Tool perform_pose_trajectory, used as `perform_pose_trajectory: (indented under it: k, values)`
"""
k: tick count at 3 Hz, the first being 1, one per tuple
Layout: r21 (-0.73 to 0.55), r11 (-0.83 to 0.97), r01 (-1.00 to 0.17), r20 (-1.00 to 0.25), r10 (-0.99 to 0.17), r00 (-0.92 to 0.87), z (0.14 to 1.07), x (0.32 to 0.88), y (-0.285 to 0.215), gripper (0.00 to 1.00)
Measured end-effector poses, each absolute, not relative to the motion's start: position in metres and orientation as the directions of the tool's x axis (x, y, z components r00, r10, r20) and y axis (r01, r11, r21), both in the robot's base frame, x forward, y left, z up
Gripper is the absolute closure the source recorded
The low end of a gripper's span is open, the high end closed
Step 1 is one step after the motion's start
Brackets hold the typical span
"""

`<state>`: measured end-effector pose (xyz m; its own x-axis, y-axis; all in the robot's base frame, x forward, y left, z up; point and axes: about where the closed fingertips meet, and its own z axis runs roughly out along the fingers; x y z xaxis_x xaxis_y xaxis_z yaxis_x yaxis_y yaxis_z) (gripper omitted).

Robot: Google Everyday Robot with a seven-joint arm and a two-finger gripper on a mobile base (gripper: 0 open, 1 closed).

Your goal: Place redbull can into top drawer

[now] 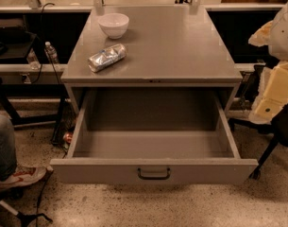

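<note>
The redbull can (107, 57), slim, silver with bluish patches, lies on its side on the grey cabinet top (181, 46), near the front left. The top drawer (153, 171) is pulled fully open below it, and its inside shows nothing but bare grey metal. A small dark bar handle sits at the centre of its front panel. My gripper (275, 91) shows as cream and yellowish parts at the right edge of the camera view. It is beside the cabinet's right side, far from the can, and holds nothing that I can see.
A white bowl (114, 24) stands on the cabinet top behind the can. Two clear plastic bottles (50, 51) stand on a low shelf at left. A small reddish can (67, 137) lies on the floor by the drawer's left side. A person's leg and shoe (18, 175) are at lower left.
</note>
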<state>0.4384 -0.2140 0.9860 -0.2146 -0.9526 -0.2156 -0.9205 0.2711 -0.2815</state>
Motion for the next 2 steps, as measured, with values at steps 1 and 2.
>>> perform_pose_trajectory:
  k: [1, 2]
  values:
    - [-0.282, 0.271, -0.92, -0.216, -0.953, -0.214, 0.986, 0.439, -0.214, 0.0]
    - [-0.298, 0.251, -0.921, -0.252, -0.951, -0.178, 0.987, 0.46, -0.205, 0.0]
